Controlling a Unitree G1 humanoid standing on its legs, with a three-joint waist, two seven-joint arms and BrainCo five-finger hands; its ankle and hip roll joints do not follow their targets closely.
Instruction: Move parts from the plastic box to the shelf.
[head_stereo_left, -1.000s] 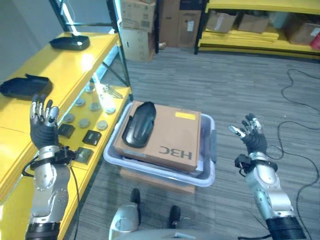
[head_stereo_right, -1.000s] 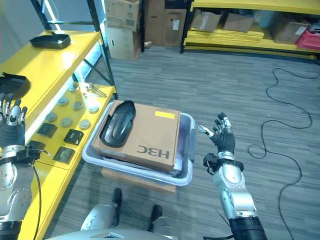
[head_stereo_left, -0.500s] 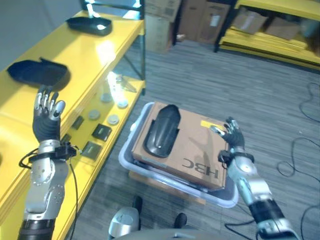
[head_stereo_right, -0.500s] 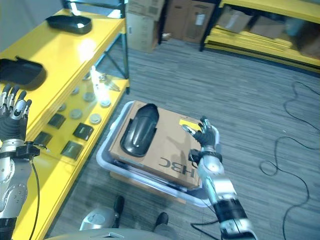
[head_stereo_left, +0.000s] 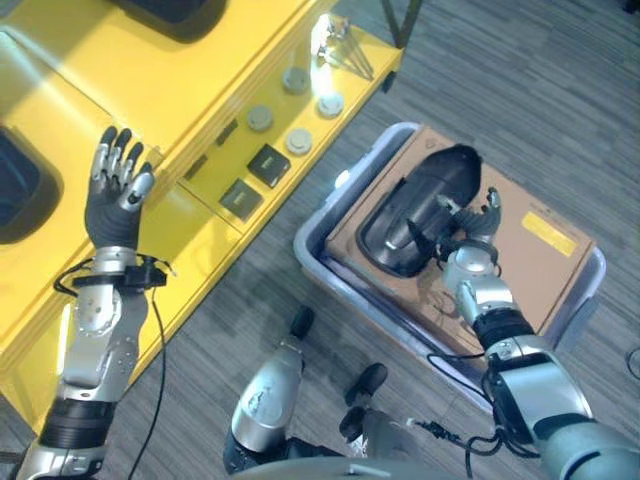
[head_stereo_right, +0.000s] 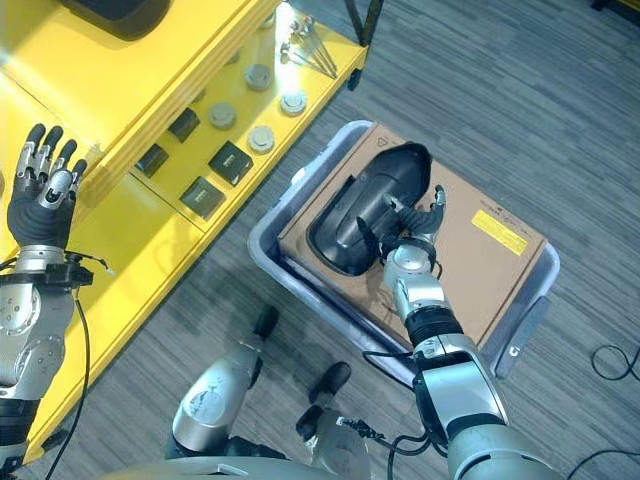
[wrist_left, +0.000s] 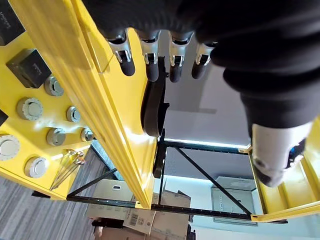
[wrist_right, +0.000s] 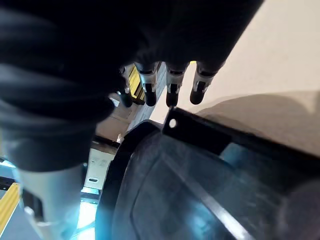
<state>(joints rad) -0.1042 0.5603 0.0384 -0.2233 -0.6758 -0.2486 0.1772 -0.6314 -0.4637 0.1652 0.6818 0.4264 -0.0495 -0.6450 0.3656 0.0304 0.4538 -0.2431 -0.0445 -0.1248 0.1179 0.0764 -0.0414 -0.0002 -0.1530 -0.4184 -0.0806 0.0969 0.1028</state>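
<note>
A black curved part (head_stereo_left: 412, 205) lies on a brown cardboard box (head_stereo_left: 530, 270) inside the grey plastic box (head_stereo_left: 318, 228) on the floor. My right hand (head_stereo_left: 468, 228) rests at the part's right edge with its fingers (wrist_right: 170, 90) straight and open over the part's rim (wrist_right: 200, 150). Whether they touch it I cannot tell. My left hand (head_stereo_left: 115, 195) is raised, open and holding nothing, in front of the yellow shelf (head_stereo_left: 200, 70). Two more black parts lie on the shelf, one at the left edge (head_stereo_left: 18, 185) and one at the top (head_stereo_left: 172, 10).
On the shelf's lower level lie black square pads (head_stereo_left: 268, 162), round discs (head_stereo_left: 298, 140) and a bunch of metal pieces (head_stereo_left: 340, 50). The yellow shelf edge (wrist_left: 95, 100) runs close past my left fingers. Grey carpet (head_stereo_left: 560, 110) surrounds the plastic box.
The camera has tilted down over the box. My right hand has moved from the open floor side across the cardboard box to the black part. My left hand stays raised.
</note>
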